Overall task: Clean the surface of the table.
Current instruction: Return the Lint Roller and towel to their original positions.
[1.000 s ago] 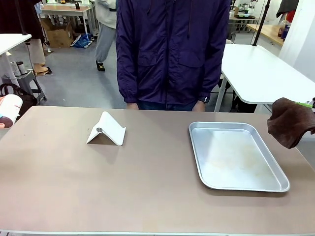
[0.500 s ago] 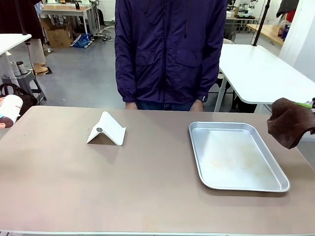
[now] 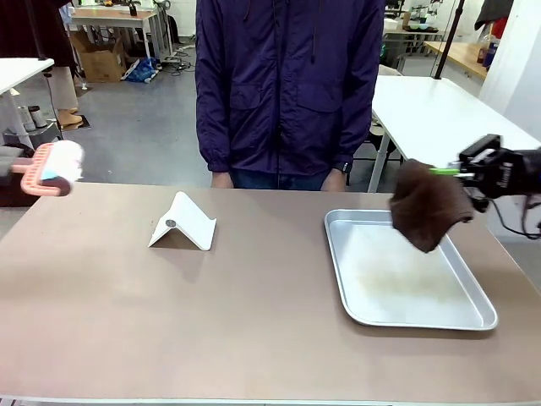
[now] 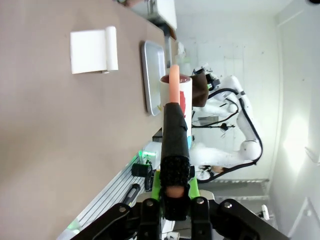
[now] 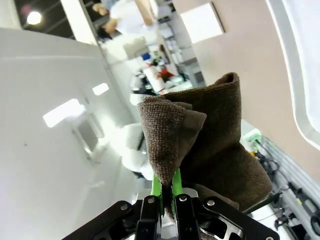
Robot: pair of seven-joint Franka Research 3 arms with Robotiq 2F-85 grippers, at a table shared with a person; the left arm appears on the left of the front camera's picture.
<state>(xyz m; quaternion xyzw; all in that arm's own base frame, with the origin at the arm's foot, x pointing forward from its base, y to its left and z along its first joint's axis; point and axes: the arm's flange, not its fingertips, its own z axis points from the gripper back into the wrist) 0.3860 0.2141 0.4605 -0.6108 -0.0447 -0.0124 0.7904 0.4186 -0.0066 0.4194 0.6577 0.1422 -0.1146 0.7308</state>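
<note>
Right gripper (image 3: 439,172) pinching brown cloth (image 3: 427,205), hanging over silver tray (image 3: 406,269); bare table (image 3: 211,313) below, leftward. Left gripper (image 4: 173,189) clamping lint roller (image 3: 52,167).

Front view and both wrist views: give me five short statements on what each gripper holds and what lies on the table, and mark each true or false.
1. The right gripper is shut on a brown cloth. True.
2. The brown cloth lies flat in the silver tray. False: it hangs from the gripper above the tray's far end.
3. The left gripper holds a lint roller by its handle. True.
4. The white folded stand sits inside the tray. False: it rests on the table, left of the tray.
5. The person's hand is touching the stand. False: both hands stay at the table's far edge.
</note>
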